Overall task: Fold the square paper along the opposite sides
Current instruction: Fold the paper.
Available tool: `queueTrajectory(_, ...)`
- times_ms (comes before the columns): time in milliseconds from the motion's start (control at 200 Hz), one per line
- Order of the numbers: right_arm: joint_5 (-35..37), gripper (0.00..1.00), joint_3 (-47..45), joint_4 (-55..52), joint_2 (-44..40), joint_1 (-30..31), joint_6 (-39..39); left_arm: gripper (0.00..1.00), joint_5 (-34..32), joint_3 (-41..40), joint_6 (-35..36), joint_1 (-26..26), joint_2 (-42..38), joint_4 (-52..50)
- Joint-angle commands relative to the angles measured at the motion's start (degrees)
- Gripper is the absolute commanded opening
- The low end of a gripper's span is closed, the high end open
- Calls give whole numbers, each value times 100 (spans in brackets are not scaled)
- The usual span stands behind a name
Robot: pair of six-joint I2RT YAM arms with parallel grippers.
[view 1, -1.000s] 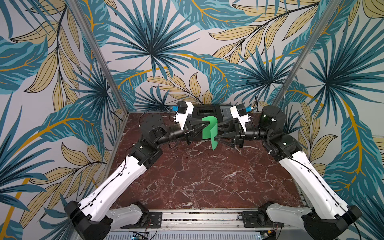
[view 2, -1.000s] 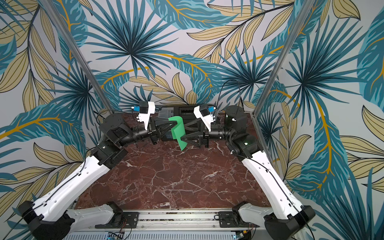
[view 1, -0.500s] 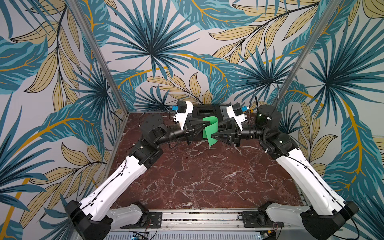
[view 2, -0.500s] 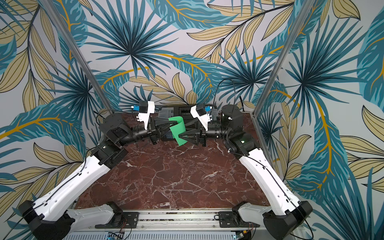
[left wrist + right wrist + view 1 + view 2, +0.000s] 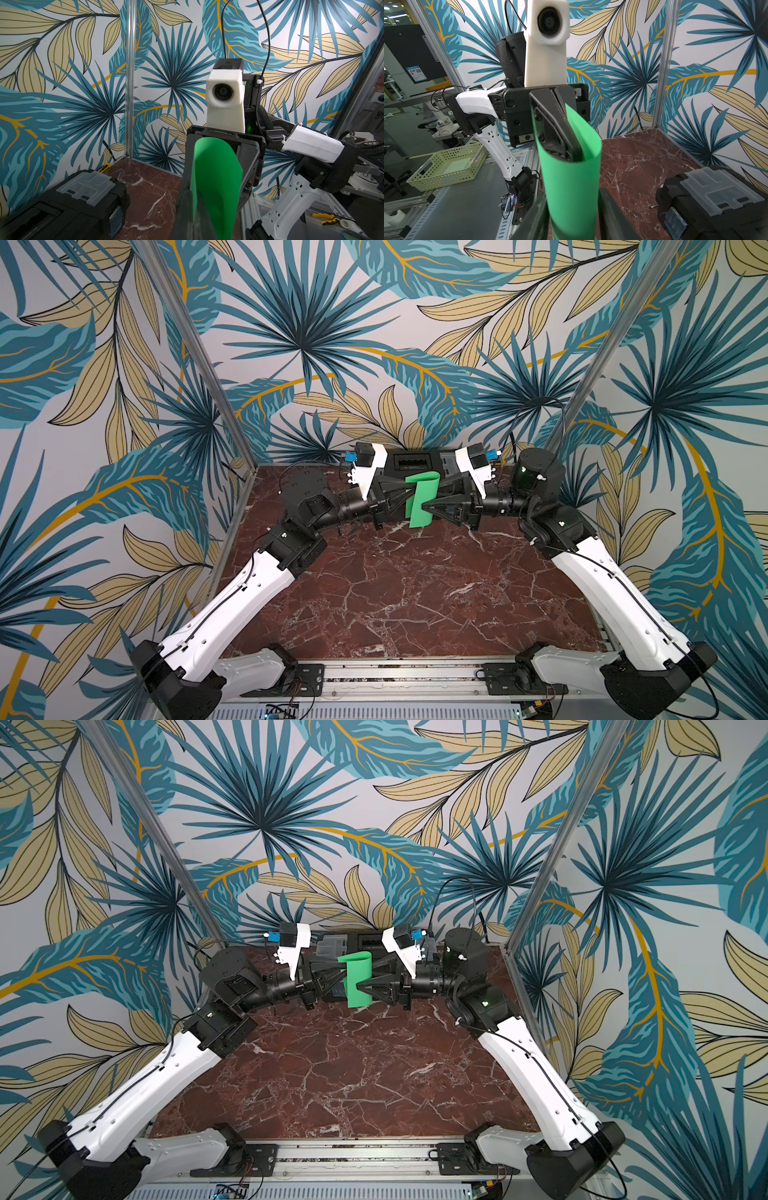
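Both arms meet in the air over the 12 o'clock end of the red-brown marble tabletop (image 5: 395, 593). The left gripper (image 5: 409, 489), black with tapered plastic fingers, reaches in from 9 o'clock. Its jaws are clenched together on one edge of the thin, bright green square paper (image 5: 417, 516). The sheet is off the tabletop and stands roughly upright. It is curled into a loose U, and its bend wraps round one of the left gripper's fingers (image 5: 560, 124), so that finger lies inside the curl.

The free side of the sheet runs toward 3 o'clock, where the right gripper (image 5: 426, 506) points in. In the right wrist view its two black fingers (image 5: 612, 209) stand one on each side of the curled sheet, just beside it. I cannot tell whether they press on it.

Beyond the paper at 12 o'clock, a black plastic toolbox (image 5: 411, 460) with clear lid panels sits against the leaf-patterned wall.
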Motion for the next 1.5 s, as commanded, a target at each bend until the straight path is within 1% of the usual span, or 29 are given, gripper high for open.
queueTrajectory(0,-21,43,42,173,67,54,53,0,26,-115,-40,-5,-40,152)
queueTrajectory(441,0,42,49,84,107,124,-55,0,30,-73,-25,-11,-13,134)
queueTrajectory(596,-8,39,58,79,110,137,-44,0,30,-90,-22,-5,-22,137)
queueTrajectory(876,1,37,64,79,117,149,-38,0,49,-87,-43,-5,13,175)
queueTrajectory(981,9,34,64,86,114,156,-38,0,70,-88,-48,-5,30,190)
queueTrajectory(1217,3,31,68,84,122,162,-22,0,67,-90,-64,-5,39,211)
queueTrajectory(1492,-12,31,62,189,107,164,49,0,74,-125,-73,-5,48,237)
